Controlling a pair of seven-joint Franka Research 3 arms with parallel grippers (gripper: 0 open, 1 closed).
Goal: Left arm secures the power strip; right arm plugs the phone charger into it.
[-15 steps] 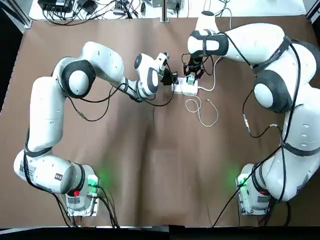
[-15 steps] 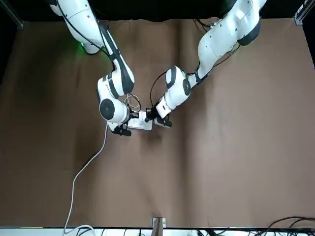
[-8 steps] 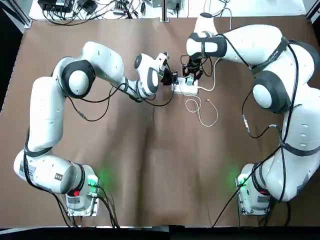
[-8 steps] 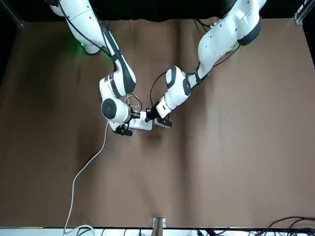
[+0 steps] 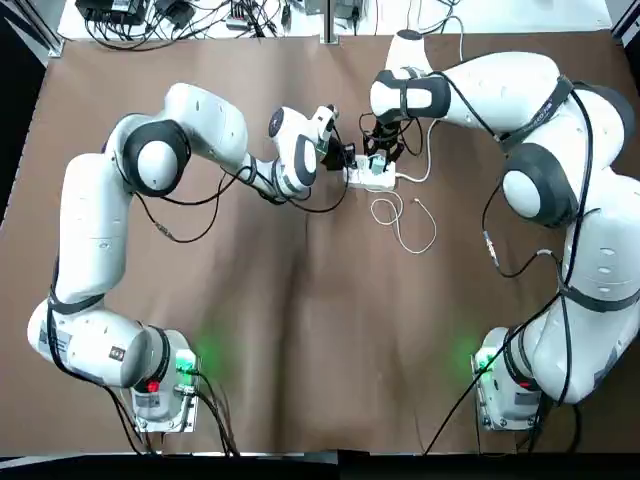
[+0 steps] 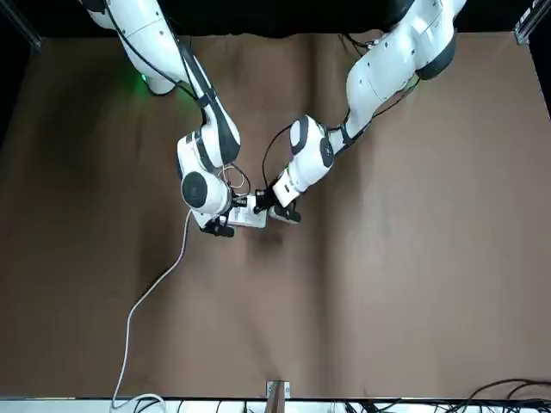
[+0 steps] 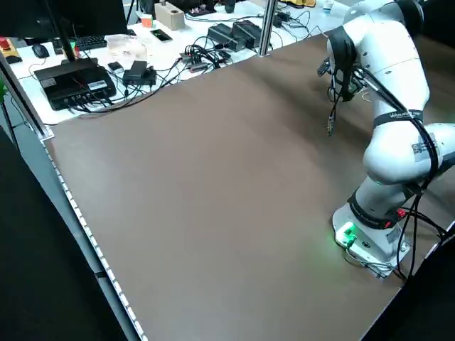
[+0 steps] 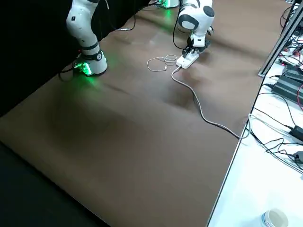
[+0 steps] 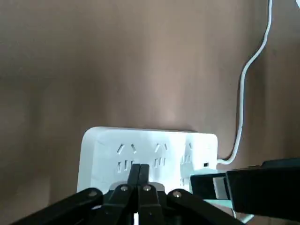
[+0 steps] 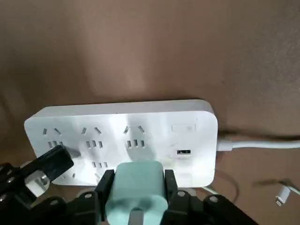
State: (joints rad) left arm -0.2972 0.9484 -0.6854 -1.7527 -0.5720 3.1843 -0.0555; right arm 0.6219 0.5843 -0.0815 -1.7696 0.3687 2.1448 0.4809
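Observation:
The white power strip (image 5: 372,178) lies flat at the far middle of the brown table. Its thick white cord (image 6: 151,291) runs off toward the far edge. My left gripper (image 9: 139,169) is shut, its fingertips together and resting on the strip's (image 9: 150,150) socket face. My right gripper (image 10: 136,192) is shut on the teal phone charger (image 10: 136,183) and holds it over the strip's (image 10: 122,126) long edge, close to the sockets. The charger's prongs are hidden. In the top view the two grippers, left (image 5: 347,160) and right (image 5: 380,157), stand side by side over the strip.
The charger's thin white cable (image 5: 404,224) loops on the table just on the near side of the strip. Beyond the table's far edge, black electronics and cables (image 7: 75,77) lie on a white desk. A metal post (image 5: 328,20) stands at the middle of the far edge.
My right gripper with the charger has shifted slightly over the strip. The left gripper and the strip have stayed where they were.

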